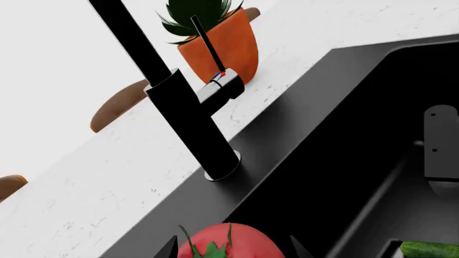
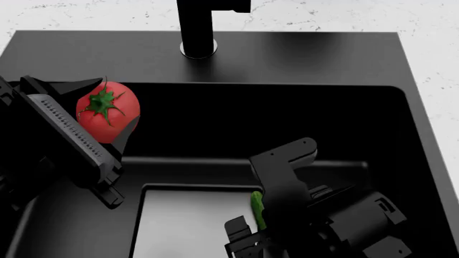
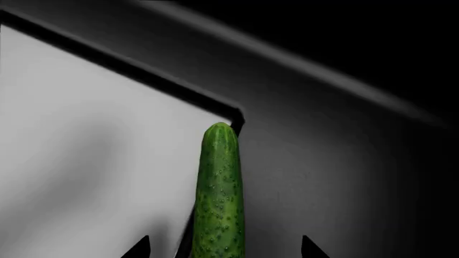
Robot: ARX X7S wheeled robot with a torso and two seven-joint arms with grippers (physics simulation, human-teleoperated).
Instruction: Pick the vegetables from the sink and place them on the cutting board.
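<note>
The left gripper clasped the tomato at the left of the head view, raised above the sink. Lower centre, the cucumber lay on the pale cutting board just beside the right gripper; in the right wrist view its long axis ran straight out between the spread fingertips, which were not yet closed on it. The cutting board was in the sink
</note>
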